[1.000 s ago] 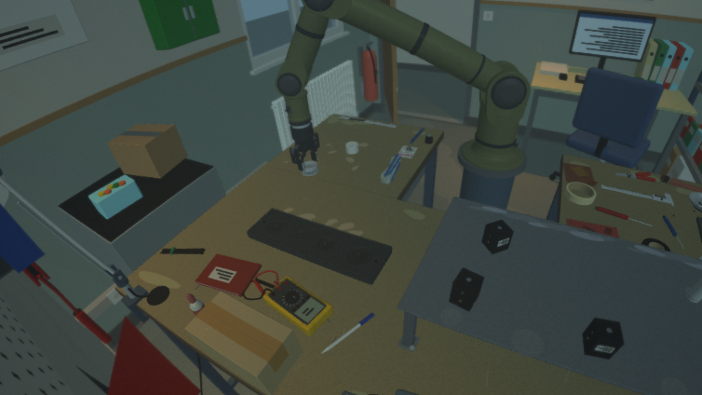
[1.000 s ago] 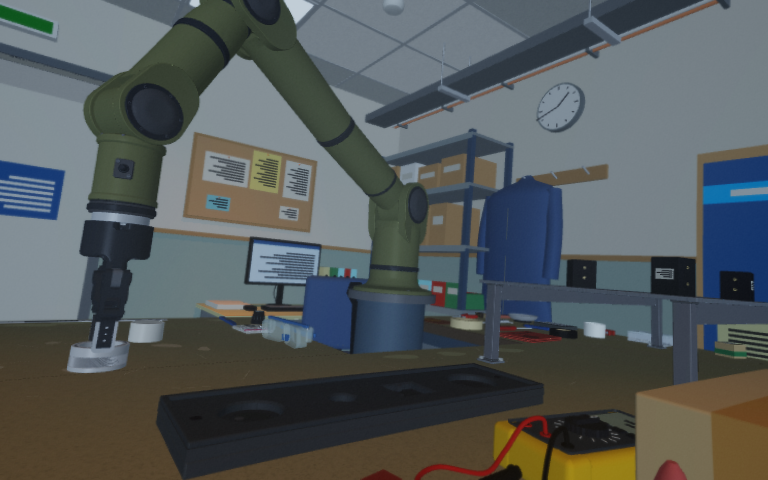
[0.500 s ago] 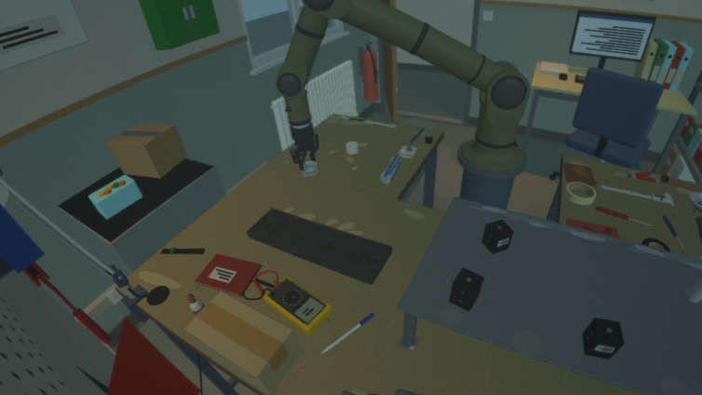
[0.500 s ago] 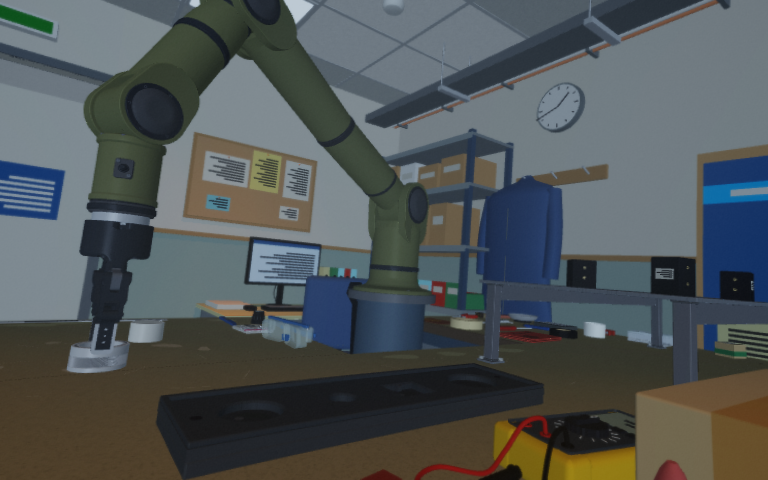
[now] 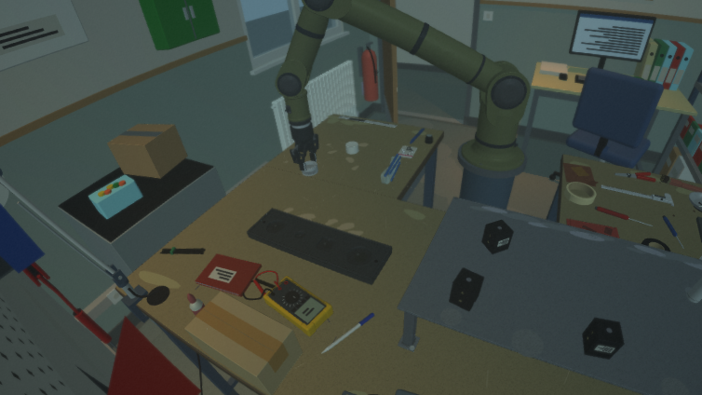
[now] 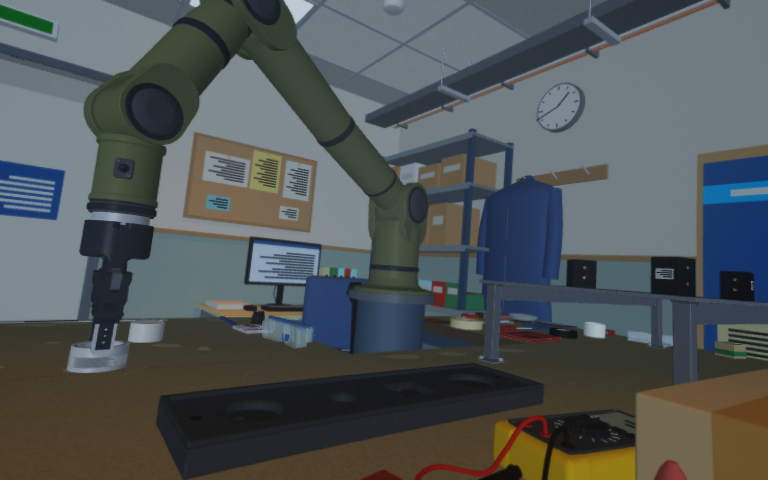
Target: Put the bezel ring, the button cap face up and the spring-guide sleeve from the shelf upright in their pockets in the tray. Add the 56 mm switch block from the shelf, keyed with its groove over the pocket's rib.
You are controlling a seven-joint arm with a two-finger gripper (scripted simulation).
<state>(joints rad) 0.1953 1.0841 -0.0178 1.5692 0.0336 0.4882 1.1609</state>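
The pale bezel ring (image 5: 309, 168) (image 6: 97, 356) lies flat on the far part of the wooden bench, and my gripper (image 5: 304, 162) (image 6: 105, 339) stands down over it, closed on the ring's rim. A second small white cylinder (image 5: 352, 147) (image 6: 146, 330) stands upright a little farther back, apart from the ring. The long black tray (image 5: 320, 244) (image 6: 345, 406) lies mid-bench with its round pockets empty. Three black switch blocks (image 5: 497, 236) (image 5: 465, 289) (image 5: 602, 337) sit on the grey shelf to the right.
A cardboard box (image 5: 244, 339) sits at the bench's near edge beside a yellow multimeter (image 5: 297, 305), a red notebook (image 5: 228, 274) and a pen (image 5: 348, 332). A blue-and-clear tool (image 5: 392, 167) lies at the far right of the bench.
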